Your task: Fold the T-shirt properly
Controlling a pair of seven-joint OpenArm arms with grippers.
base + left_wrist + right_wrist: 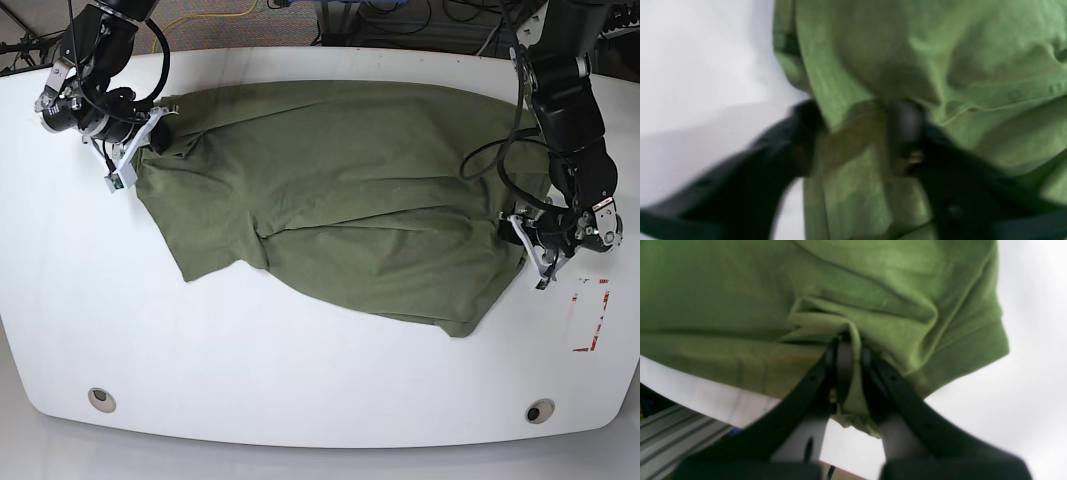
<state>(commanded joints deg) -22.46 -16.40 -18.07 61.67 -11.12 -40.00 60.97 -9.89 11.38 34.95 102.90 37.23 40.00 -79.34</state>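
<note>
The T-shirt (350, 200) lies spread on the white worktop (300, 380). The right tool (853, 350) pinches one edge; the left tool (853, 133) is open over the opposite edge.

One T-shirt (340, 190), centre of frame. One white table (300, 380). Two grippers: right gripper (150, 140) upper left, left gripper (520, 232) right edge.
</note>
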